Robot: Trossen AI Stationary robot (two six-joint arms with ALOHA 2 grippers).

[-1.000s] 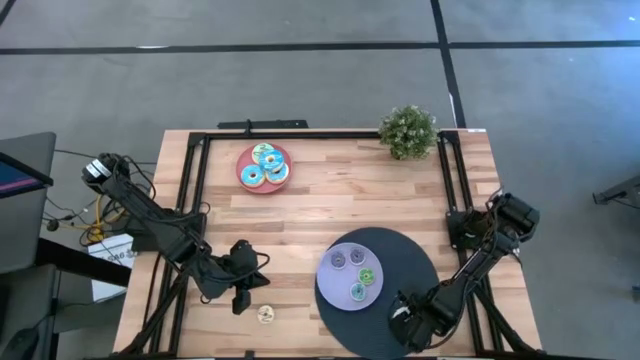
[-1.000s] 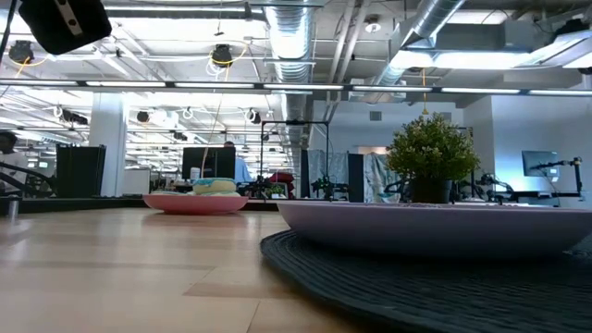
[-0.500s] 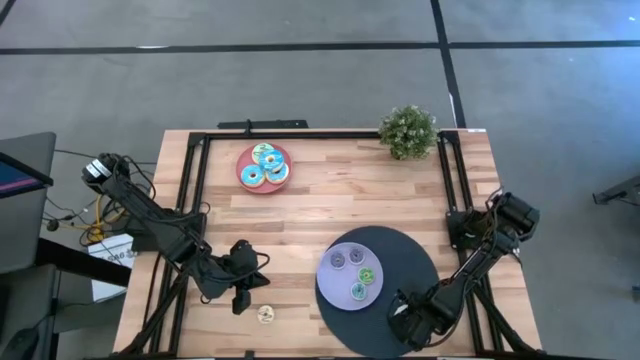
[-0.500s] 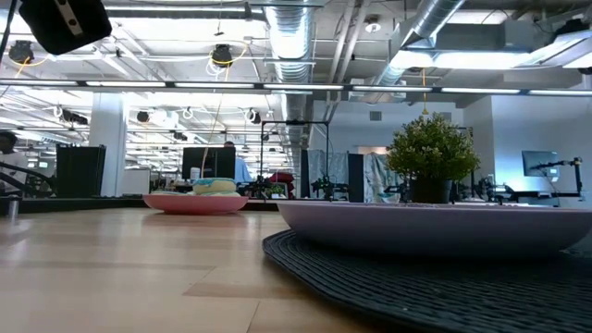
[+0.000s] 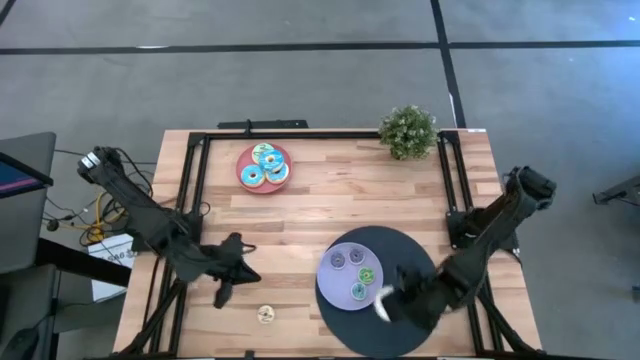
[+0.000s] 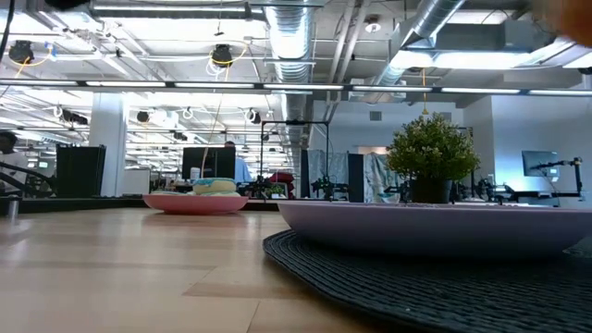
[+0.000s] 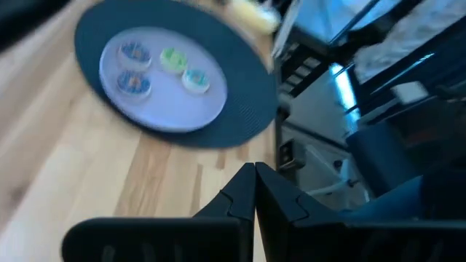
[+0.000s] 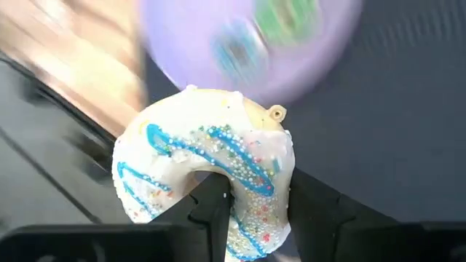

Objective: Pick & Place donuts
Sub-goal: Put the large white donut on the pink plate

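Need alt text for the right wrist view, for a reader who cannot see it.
The right gripper fingers grip a white-iced toy donut with blue drizzle and coloured sprinkles, one finger through its hole. Behind it, blurred, are a lavender round plate holding small donuts and a dark round woven mat.

Grey floor crossed by dark lines surrounds the wooden tabletop. Beyond it, an open hall: exposed ducts, strip lights, white columns, monitors, a distant person.

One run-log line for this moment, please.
right gripper: shut on white donut, over mat beside lavender plate | left gripper: shut, empty | pink plate: four donuts
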